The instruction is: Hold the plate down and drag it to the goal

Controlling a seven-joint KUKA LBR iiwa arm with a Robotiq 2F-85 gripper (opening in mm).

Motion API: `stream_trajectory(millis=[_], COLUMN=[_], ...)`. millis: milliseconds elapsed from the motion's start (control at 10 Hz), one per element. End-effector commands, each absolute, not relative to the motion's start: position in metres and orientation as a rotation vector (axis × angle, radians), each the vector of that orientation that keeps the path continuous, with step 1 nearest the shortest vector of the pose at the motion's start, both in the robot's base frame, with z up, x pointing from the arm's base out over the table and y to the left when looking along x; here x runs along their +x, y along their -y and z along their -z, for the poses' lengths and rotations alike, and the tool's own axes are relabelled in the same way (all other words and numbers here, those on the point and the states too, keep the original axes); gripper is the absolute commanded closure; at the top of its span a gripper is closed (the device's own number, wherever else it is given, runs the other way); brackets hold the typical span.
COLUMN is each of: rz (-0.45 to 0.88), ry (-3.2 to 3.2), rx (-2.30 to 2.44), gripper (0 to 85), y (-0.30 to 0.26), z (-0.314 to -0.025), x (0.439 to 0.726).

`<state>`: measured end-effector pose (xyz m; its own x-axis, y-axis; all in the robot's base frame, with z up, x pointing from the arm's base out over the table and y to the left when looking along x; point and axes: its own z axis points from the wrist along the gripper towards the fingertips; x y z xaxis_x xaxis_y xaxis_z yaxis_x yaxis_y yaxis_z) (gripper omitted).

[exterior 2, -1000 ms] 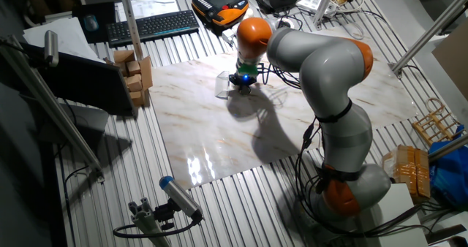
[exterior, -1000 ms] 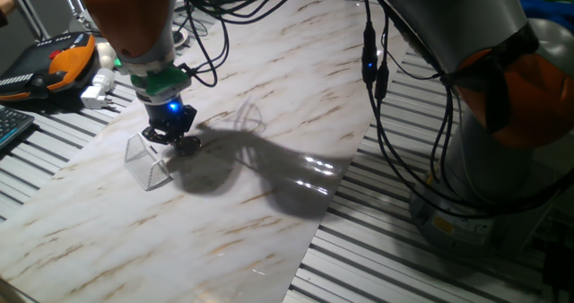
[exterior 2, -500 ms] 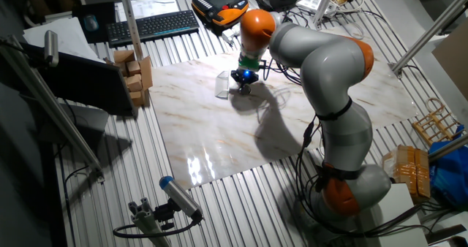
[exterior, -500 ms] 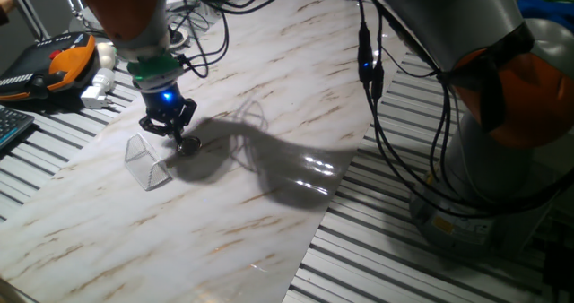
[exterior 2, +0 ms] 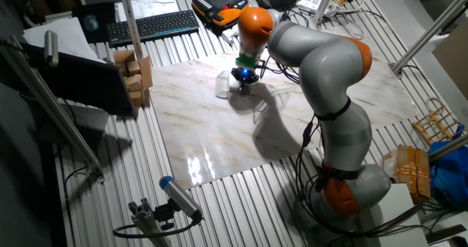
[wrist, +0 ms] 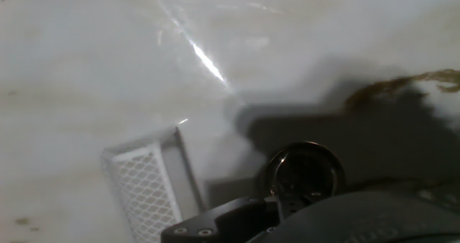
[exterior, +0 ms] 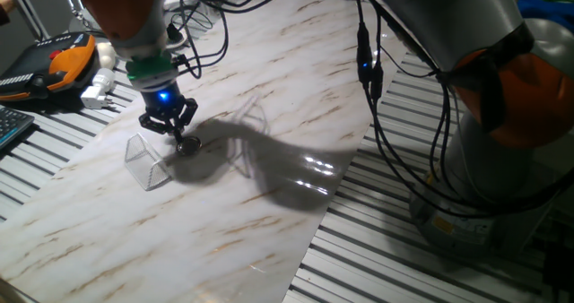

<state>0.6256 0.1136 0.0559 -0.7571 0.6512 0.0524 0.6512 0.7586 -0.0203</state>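
Nearly there: the plate lay just beside the goal, not yet inside it.

The gripper hung above the marble board, its fingertips down at the little disc, which sat under its tip in the hand view. Its fingers were fully shut, and it seemed to hold nothing. To my eye the dragging was mostly done, with only a last short push into the clear wedge left.

One fixed view low and near, other high and far, hand view close above marble board.
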Motion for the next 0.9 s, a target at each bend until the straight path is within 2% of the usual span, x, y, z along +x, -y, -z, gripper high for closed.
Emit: stream_trajectory(millis=[0,800], rz=[0.008,0.063], ry=[2.805,2.565], rx=[-1.282,-1.833], gripper=[85.0,85.0], y=[-0.1133,-0.1101], z=[-0.0560,-0.0546], x=[0.6251,0.6211])
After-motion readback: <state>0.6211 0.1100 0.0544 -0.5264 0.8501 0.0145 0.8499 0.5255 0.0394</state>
